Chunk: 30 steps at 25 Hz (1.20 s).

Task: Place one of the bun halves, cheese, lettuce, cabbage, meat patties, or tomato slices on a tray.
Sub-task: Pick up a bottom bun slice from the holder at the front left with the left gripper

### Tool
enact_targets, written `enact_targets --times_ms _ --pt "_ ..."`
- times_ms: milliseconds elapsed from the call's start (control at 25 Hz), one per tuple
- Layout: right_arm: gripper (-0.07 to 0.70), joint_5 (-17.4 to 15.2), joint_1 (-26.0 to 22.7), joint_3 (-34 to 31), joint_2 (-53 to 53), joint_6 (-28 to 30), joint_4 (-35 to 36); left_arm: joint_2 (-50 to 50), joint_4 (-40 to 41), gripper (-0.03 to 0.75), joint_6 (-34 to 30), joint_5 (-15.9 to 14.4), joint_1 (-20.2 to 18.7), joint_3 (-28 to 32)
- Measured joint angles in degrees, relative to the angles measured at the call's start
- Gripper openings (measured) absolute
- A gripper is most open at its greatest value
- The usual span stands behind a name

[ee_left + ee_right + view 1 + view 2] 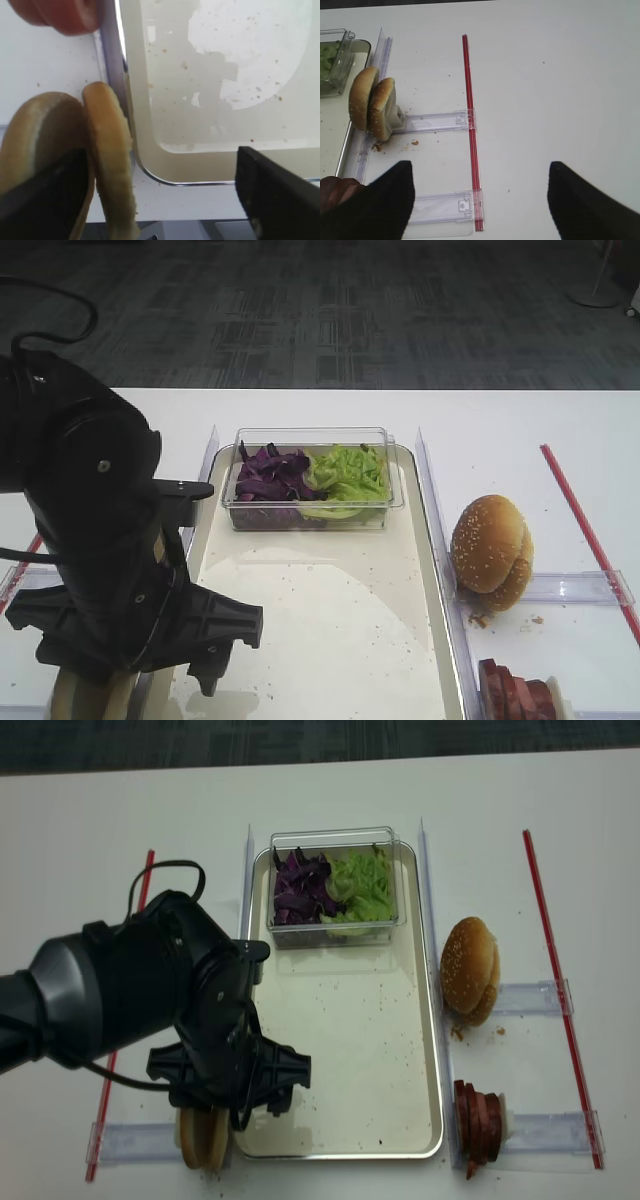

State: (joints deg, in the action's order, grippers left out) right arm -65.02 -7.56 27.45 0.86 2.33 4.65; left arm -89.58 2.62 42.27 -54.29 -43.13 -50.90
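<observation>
Trouble is most likely brewing at the bun halves [107, 165], since we're hanging the left claw [165, 200] over them with its jaws spread wide, one finger over the left half and the other out over the tray [210, 150] corner. Nothing is being pinched yet. The two halves are standing on edge, touching each other, just outside the tray's rim on the bench [130, 830]. If we're closing from here, we're probably catching both halves at once, or the far finger is scraping the raised rim and shoving the tray. A tipped half could also be rolling off its clear rack.

The right claw [480, 200] is also spread, hovering over bare bench near the sesame buns [372, 102], holding nothing.

As for what we're struggling to see: the left arm is blocking the bun halves almost entirely in the overhead views, only their bottoms are peeking out. Red slices [55, 15] are getting cropped at the wrist view's top. Lettuce [360, 885] and cabbage [300, 885] are sitting in a clear box [335, 835] on the tray. We aren't spotting any cheese.
</observation>
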Motion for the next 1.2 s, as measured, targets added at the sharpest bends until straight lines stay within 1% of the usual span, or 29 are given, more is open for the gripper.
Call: enact_targets --times_ms 240,440,560,800,1200 --pt "0.571 0.0 0.0 0.0 0.0 0.0 0.0 0.0 0.4 0.489 0.7 -0.1 0.0 0.0" --pt "0.571 0.0 0.0 0.0 0.0 0.0 0.0 0.0 3.3 0.394 1.7 -2.7 0.0 0.0" --pt "0.571 0.0 0.0 0.0 0.0 0.0 0.0 0.0 3.8 0.344 1.8 -3.4 0.0 0.0" --pt "0.571 0.0 0.0 0.0 0.0 0.0 0.0 0.0 4.3 0.271 1.9 -3.4 0.0 0.0" --pt "0.571 0.0 0.0 0.0 0.0 0.0 0.0 0.0 4.7 0.118 1.9 -3.7 0.0 0.0"
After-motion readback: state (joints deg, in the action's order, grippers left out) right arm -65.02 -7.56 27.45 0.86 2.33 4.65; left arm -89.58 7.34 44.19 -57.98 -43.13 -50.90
